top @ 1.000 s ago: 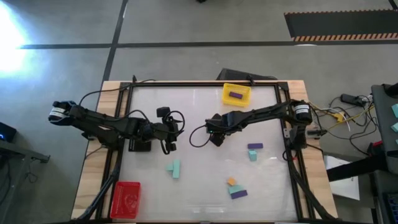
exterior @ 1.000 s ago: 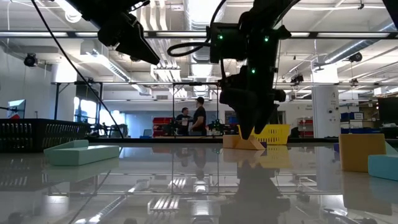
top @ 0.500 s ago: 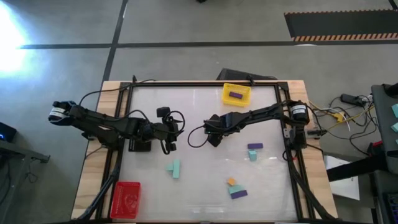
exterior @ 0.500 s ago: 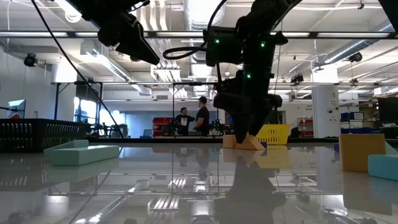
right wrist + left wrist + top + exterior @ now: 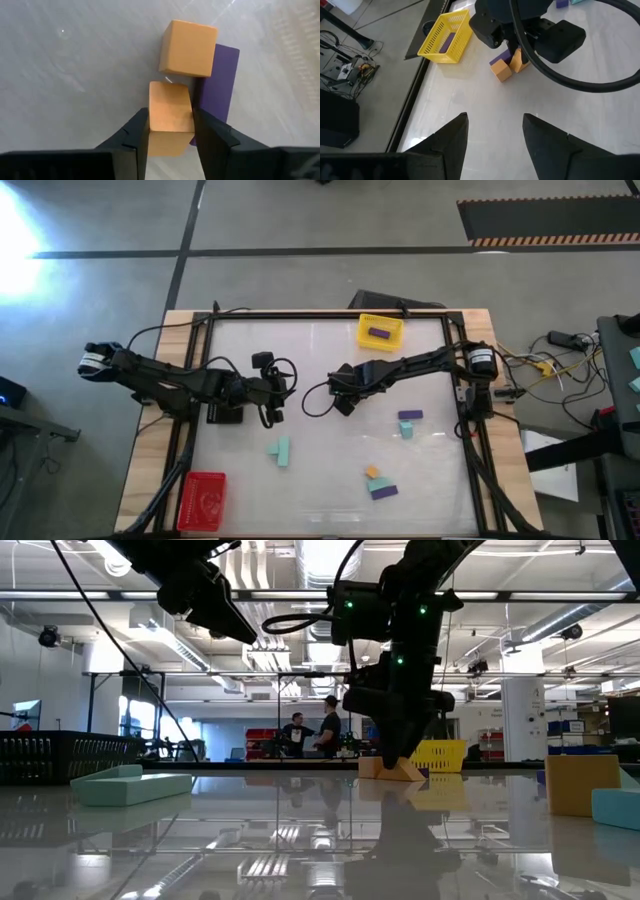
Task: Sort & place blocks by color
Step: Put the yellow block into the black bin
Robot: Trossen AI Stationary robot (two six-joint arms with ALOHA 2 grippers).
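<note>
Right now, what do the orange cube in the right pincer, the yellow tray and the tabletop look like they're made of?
Orange cube: probably painted wood or matte plastic, with flat faces, crisp edges and no shine. Yellow tray: likely moulded plastic, with open lattice walls. Tabletop: a glossy white sheet, possibly acrylic or laminate, mirroring the ceiling lights.

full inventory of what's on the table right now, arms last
yellow tray: 1, yellow mesh, far edge of the table right of centre, one purple bar inside
red tray: 1, red, near left corner
black tray: 1, black, under the left arm
mint-teal bars: 2, touching, near centre
purple and teal pair: 1 purple, 1 teal, right side
orange, teal, purple cluster: 3 blocks, near right
orange cubes: 2, at the right gripper, beside another purple bar
left gripper: open, hovering left of centre, holding nothing
right gripper: centre of the table, fingers either side of the nearer orange cube
</note>
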